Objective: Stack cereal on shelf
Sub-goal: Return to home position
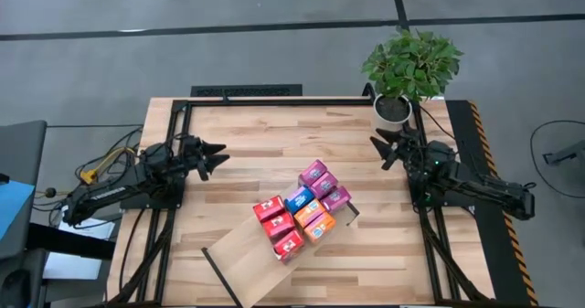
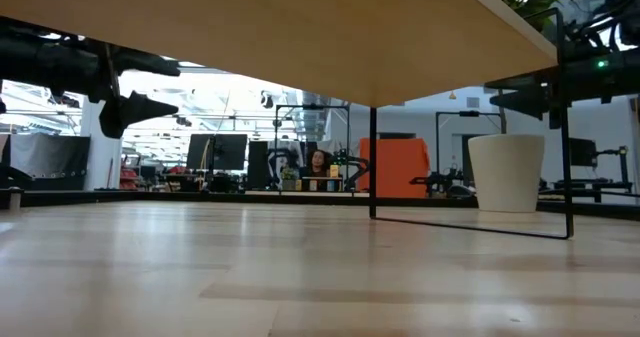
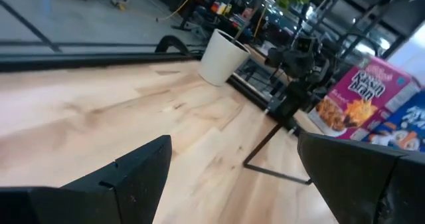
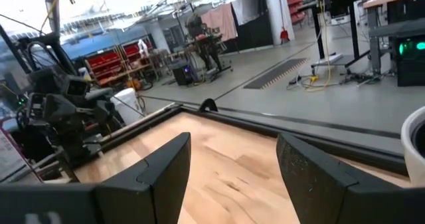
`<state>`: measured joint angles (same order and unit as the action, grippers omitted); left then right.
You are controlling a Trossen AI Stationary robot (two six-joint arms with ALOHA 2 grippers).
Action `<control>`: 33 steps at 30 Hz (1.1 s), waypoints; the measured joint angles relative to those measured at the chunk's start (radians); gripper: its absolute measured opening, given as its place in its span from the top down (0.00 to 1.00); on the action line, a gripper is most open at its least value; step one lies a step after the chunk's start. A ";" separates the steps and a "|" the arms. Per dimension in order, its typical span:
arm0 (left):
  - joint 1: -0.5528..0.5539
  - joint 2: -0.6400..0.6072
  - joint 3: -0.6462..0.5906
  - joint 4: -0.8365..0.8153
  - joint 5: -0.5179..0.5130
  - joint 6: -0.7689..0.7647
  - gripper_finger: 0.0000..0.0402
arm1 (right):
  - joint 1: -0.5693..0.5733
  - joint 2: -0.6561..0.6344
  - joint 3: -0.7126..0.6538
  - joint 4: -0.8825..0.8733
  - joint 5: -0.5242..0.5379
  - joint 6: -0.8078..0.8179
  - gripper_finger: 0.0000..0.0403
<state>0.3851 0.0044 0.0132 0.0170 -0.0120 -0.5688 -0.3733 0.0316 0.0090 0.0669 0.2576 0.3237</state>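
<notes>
Leafy potted plant (image 1: 411, 63) at wooden tabletop's (image 1: 256, 143) far right corner, person (image 2: 318, 161) in room beyond

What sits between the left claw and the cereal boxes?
Nothing but bare tabletop. The high view shows that stretch of wood running from the open left claw to the cereal boxes on the shelf.

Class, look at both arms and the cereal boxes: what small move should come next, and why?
Probably just settle both arms at the sides of the table. The left tool and right tool are open, empty and well clear of the cereal boxes, all grouped on the shelf, so nothing seems left to place.
</notes>
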 joint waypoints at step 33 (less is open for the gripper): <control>0.000 0.000 0.000 -0.001 0.000 -0.015 0.21 | 0.000 0.001 -0.001 -0.007 0.002 -0.002 0.38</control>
<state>0.3851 0.0048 0.0128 0.0158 -0.0116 -0.5838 -0.3733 0.0322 0.0078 0.0600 0.2600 0.3218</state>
